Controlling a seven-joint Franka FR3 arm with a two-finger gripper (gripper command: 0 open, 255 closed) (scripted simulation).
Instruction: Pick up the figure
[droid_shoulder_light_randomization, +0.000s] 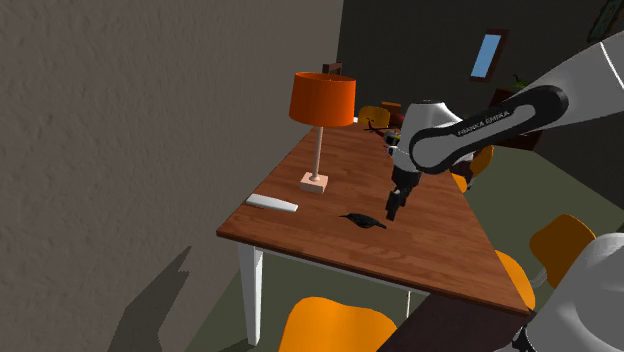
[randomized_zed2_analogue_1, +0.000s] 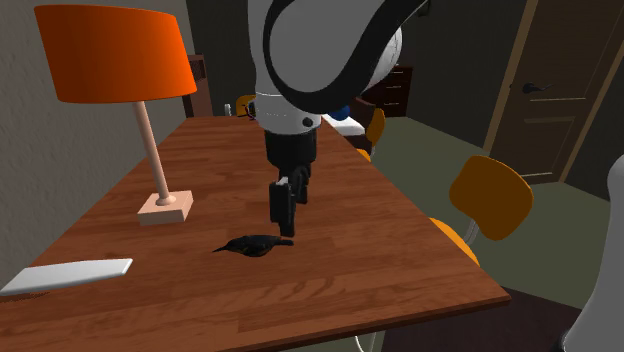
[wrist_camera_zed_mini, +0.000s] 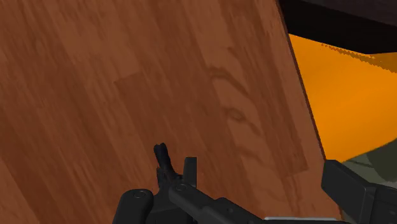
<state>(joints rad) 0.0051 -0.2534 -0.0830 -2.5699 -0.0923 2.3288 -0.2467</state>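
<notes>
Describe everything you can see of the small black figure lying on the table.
The figure is small, all black and bird-like: a low rounded body tapering to a thin point toward the second exterior view's left. Its material cannot be told. It lies flat on the brown wooden table, out in front of the lamp's base. The gripper hangs just over its blunter end, with open fingers that do not clasp it.
</notes>
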